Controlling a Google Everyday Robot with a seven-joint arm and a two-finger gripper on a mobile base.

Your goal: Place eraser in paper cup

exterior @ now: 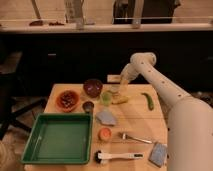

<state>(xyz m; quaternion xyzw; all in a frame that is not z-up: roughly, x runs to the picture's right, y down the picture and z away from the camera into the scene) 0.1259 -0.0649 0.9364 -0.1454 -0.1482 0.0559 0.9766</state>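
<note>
While shut, hand point(116, 88) hovers beside round maroon bowl point(93, 87).

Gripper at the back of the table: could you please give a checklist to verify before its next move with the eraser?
1. Gripper shut, well above the table's back part: ok.
2. Eraser held in the gripper: cannot tell.
3. Paper cup found: cannot tell, none shows clearly.
4. Green cup clear of the gripper: not ok, it stands right beside it.
5. Dark red bowl apart from the gripper: ok.
</note>
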